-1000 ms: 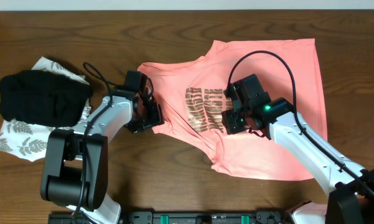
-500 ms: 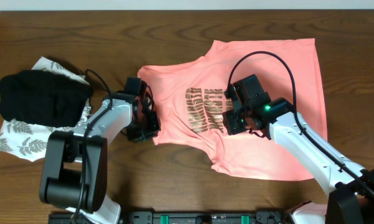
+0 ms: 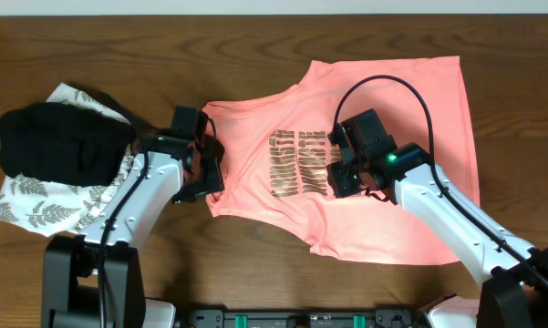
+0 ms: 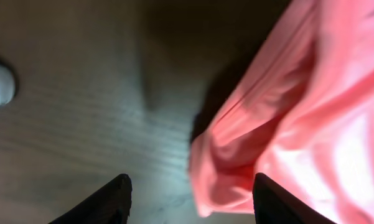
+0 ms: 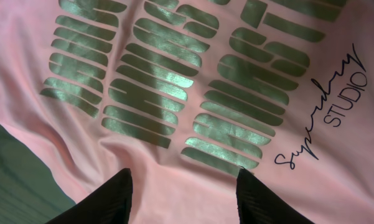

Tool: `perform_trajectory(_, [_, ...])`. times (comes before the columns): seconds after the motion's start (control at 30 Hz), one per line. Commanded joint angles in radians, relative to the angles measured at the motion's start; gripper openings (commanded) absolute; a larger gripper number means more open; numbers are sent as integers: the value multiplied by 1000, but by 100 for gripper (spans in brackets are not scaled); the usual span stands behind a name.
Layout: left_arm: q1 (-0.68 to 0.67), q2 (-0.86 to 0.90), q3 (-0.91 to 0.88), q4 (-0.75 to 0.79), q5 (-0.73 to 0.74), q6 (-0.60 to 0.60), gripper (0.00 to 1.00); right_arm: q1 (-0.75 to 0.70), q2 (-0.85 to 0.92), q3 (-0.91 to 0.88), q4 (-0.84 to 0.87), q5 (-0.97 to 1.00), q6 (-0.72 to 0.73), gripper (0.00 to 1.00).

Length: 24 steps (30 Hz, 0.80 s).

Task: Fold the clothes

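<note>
One salmon-pink T-shirt [image 3: 392, 109] lies rumpled on the desk [image 3: 255, 36], bronze lettering [image 3: 301, 164] upward. Both grippers are released: the left gripper [image 4: 193, 180] straddles its bunched edge, the right gripper [image 5: 180, 180] hovers over the lettering. Far left, one black garment [image 3: 64, 141] tops one leaf-print garment [image 3: 36, 210].

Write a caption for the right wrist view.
Open right hand above the bronze lettering on the T-shirt.

The wooden table [image 3: 255, 36] bears a pink T-shirt [image 3: 410, 100] at right. At left lies a white garment [image 3: 36, 211], a black garment [image 3: 64, 141] atop it.
</note>
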Motion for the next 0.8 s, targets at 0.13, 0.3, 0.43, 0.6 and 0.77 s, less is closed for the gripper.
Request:
perform_trajectory(0.13, [-1, 13, -37, -39, -37, 1, 56, -6, -8, 8, -1, 14, -16, 52])
perform_trajectory(0.3, [-1, 13, -58, 76, -37, 105, 55, -6, -8, 8, 2, 14, -16, 52])
perform_trajectory(0.43, [-1, 26, -60, 142, -37, 109, 32, -6, -8, 8, 2, 14, -15, 52])
perform_trajectory(0.6, [0, 80, -60, 167, -37, 109, 6, -6, -8, 8, 2, 15, -15, 52])
perform_trajectory(0.77, [0, 87, -60, 103, -37, 108, 16, -6, -8, 8, 1, 18, -15, 50])
